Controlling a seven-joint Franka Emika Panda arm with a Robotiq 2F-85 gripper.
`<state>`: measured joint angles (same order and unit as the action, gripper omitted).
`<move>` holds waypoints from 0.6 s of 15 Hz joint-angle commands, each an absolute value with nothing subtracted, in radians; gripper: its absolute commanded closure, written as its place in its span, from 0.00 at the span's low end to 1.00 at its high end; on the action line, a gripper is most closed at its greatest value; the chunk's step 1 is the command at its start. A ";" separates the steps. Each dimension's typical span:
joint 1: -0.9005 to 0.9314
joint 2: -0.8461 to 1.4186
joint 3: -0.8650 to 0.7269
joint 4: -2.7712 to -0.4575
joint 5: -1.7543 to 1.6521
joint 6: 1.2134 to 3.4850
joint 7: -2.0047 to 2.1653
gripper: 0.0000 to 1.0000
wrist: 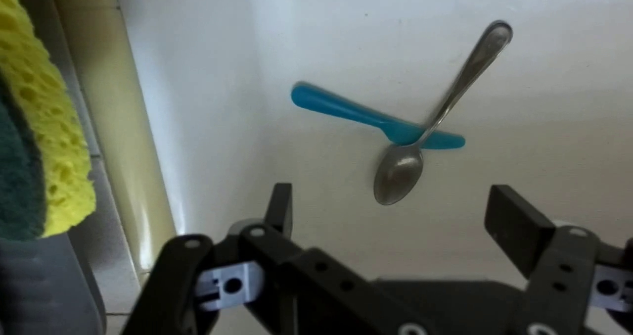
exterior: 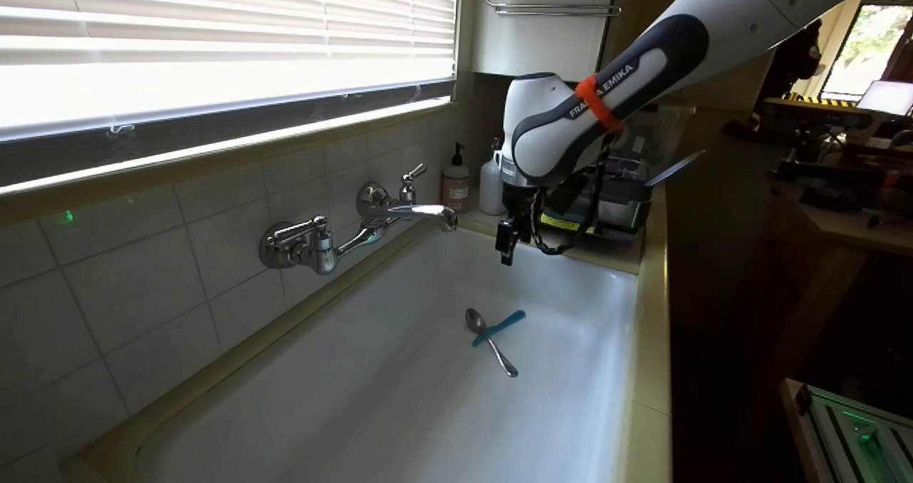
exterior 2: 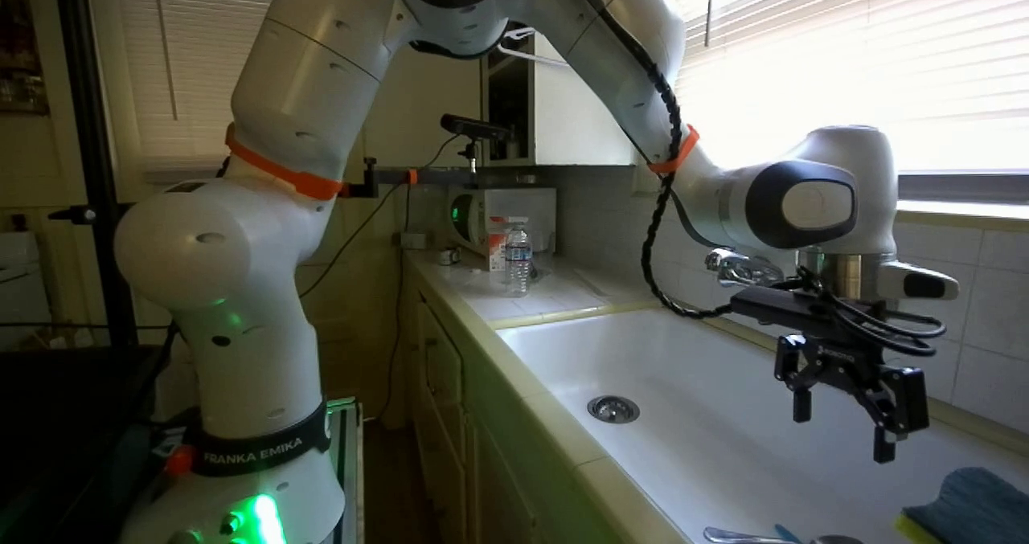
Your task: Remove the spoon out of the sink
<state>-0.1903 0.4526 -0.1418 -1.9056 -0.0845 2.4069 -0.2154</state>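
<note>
The spoon [wrist: 446, 106] lies across a teal knife [wrist: 341, 106] in the sink [wrist: 212, 87], right of centre in the wrist view. Below, the end effector [wrist: 393, 207] is released, jaws wide apart; a sponge [wrist: 62, 176] shows far left.

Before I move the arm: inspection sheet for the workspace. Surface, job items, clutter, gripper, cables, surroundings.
Surface: white sink, shading uneven; round drain toward its far end in an exterior view.
Job items: spoon in the sink, lying across a blue knife.
Clutter: blue knife under the spoon; sponge beyond the rim.
Gripper: open above the sink, apart from the spoon; nothing seen in its grasp.
Cables: black cable hangs in a loop below the arm in both exterior views; contact with the sink: nothing seen.
Surroundings: chrome tap on the tiled wall; pump bottle beyond one end; water bottle beyond the drain end.
</note>
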 commanded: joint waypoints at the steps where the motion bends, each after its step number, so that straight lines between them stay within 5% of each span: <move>1: -0.245 0.542 -0.098 -1.813 -0.067 2.399 -0.355 0.00; 9: -0.321 0.688 -0.016 -1.677 -0.049 2.373 -0.560 0.00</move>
<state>-0.2774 0.6153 -0.0642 -1.7589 -0.0800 2.4063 -0.4677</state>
